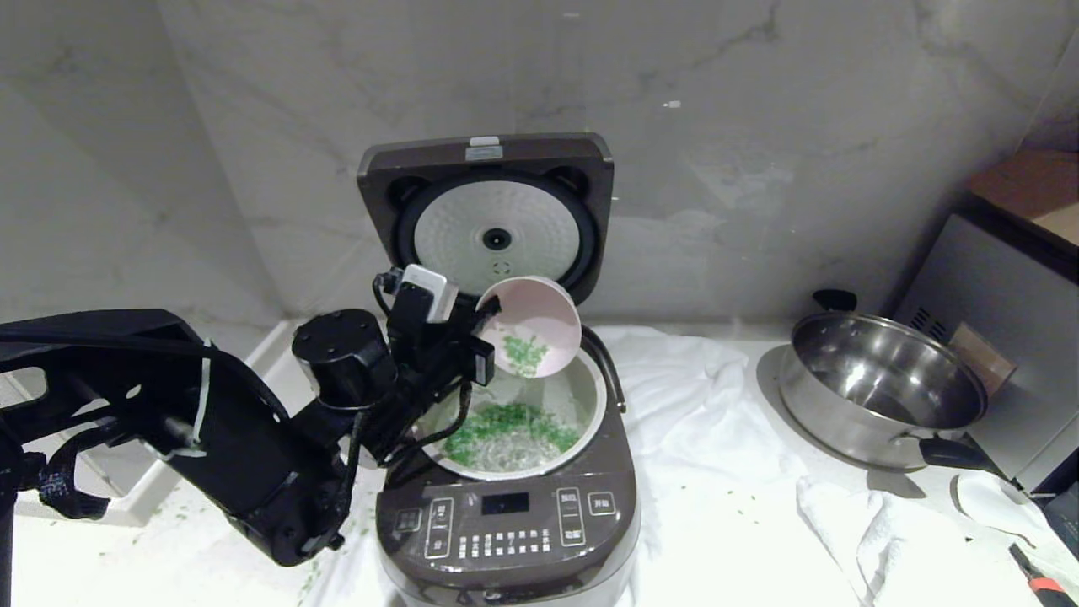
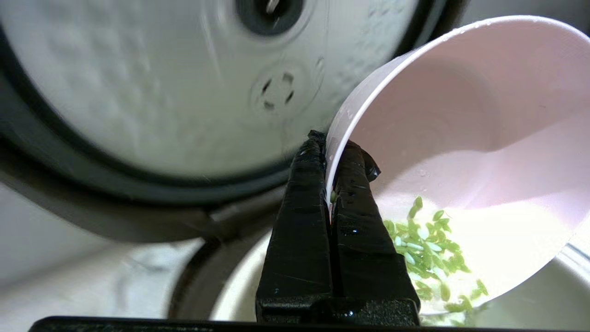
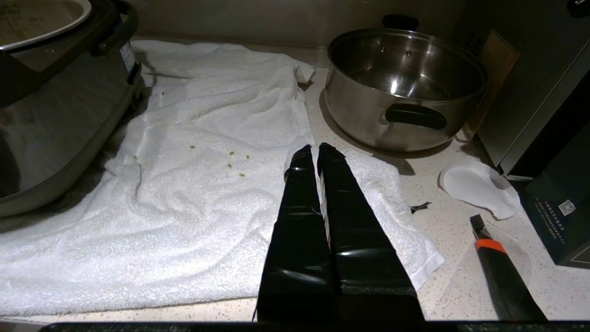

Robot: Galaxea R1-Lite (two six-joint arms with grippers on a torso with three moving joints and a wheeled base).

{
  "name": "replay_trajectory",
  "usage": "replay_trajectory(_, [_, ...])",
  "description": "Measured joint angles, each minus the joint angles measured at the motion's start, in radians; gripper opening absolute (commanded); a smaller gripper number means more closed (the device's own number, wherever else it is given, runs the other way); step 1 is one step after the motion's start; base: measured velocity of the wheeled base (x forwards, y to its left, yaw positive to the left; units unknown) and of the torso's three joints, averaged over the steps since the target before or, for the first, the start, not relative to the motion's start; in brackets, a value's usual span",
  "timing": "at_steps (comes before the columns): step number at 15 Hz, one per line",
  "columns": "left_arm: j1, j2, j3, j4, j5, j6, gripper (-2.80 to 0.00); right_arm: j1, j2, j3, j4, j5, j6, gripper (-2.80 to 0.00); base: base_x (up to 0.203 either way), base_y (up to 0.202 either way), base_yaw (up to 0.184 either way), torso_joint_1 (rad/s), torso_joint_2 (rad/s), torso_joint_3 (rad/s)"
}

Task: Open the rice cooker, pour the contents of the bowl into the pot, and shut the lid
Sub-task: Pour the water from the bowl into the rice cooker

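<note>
We see the large dark brown-grey rounded-square rice cooker [image 1: 506, 497] standing near us at the middle of the counter, its hinged lid [image 1: 487, 215] raised upright at the far side so the round silvery-white dimpled inner plate faces us. Inside it sits the round white inner pot [image 1: 590, 396], holding a spread of small bright green chopped bits [image 1: 506, 426] over a pale layer.

Our left gripper [image 1: 487, 333] reaches in from the left and is clamped on the rim of the small round pale pink bowl [image 1: 539, 324]: in the left wrist view one black finger [image 2: 302, 221] lies outside the wall and the other inside it, pressed tight on the thin edge. We hold the bowl tipped steeply over the far part of the pot, its mouth turned down and toward us. A cluster of the green bits clings to the lower inside of the bowl.

Our right gripper [image 3: 313, 154] hangs with its fingers pressed together, holding nothing, above a white towel [image 3: 184, 184] spread on the counter right of the cooker. A few green bits lie scattered on that towel. Farther right stands a shiny steel pan with black handles [image 1: 881, 388], and a black and orange tool [image 3: 500, 272] lies near the right edge.
</note>
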Motion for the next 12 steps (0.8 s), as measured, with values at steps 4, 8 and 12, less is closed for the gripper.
replay_trajectory(4, [-0.015, -0.035, -0.002, 0.0, 0.0, 0.05, -2.8, 0.0, 0.0, 0.0, 0.0, 0.0, 0.0, -2.8, 0.0, 0.0, 0.0, 0.0, 0.0, 0.0])
replay_trajectory(8, [-0.016, -0.047, 0.008, 0.0, 0.0, 0.102, -2.8, 0.0, 0.0, 0.0, 0.0, 0.001, 0.0, -2.8, 0.0, 0.0, 0.0, 0.0, 0.0, 0.0])
replay_trajectory(12, [-0.022, -0.057, 0.012, 0.0, -0.001, 0.124, -2.8, 0.0, 0.0, 0.0, 0.0, 0.001, 0.0, -2.8, 0.0, 0.0, 0.0, 0.0, 0.0, 0.0])
